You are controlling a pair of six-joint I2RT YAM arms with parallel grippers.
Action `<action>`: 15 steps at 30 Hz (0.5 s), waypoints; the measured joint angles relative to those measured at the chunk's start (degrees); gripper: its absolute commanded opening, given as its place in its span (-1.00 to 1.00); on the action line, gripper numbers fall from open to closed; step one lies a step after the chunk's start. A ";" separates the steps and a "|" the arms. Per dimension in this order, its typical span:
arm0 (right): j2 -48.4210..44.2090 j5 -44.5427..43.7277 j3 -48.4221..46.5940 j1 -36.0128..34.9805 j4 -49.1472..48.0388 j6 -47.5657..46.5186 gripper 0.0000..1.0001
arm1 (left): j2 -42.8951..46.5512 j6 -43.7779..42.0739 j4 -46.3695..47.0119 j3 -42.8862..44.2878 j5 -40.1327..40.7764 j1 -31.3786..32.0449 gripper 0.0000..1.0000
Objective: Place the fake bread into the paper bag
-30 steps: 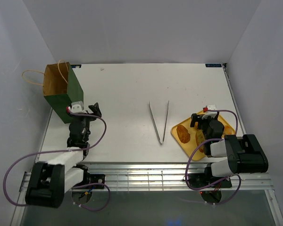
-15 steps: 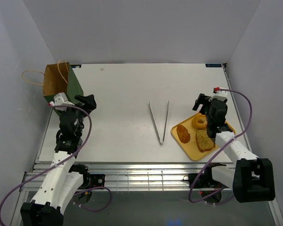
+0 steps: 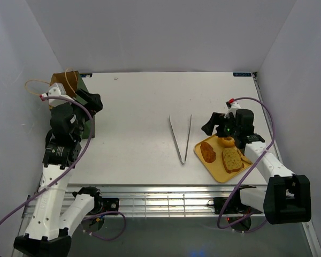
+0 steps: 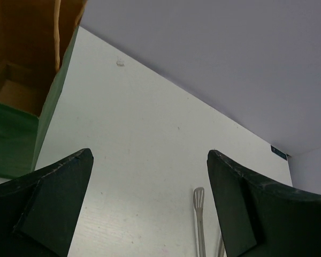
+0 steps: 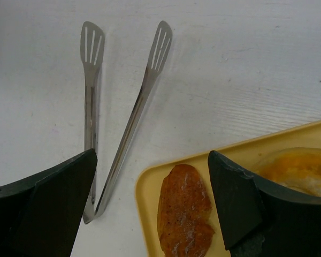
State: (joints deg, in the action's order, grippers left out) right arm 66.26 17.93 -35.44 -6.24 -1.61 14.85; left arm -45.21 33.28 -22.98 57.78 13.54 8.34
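Note:
The paper bag stands upright at the far left, green outside and brown inside, and my left arm hides much of it. Its open mouth shows at the left of the left wrist view. My left gripper is open and empty, raised beside the bag. The fake bread lies on a yellow tray: an oblong roll, a speckled slice and a round bun. My right gripper is open and empty above the tray's far-left edge. The roll lies between its fingers, with the bun at the right.
Metal tongs lie in a V on the table's middle, left of the tray; they also show in the right wrist view, and one tip shows in the left wrist view. White walls enclose the table on three sides.
My left arm has unfolded and risen, its gripper moving up and back beside the bag. My right arm has unfolded, its gripper swinging left over the tray's edge. The bread has not moved.

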 measured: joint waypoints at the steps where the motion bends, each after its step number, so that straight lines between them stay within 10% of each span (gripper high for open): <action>1: 0.59 1.55 -0.59 0.00 0.81 0.00 0.80 | -2.01 -0.44 -1.16 2.97 0.94 -0.02 0.96; 15: 1.92 7.30 -2.45 -0.46 6.19 -2.14 0.80 | -27.28 -2.05 -13.62 28.06 12.59 -7.21 0.81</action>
State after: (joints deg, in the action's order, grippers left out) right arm 68.18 25.23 -37.89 -6.70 4.58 12.71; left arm -72.49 31.22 -36.60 85.84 26.13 1.13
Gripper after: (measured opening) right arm 0.901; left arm 0.910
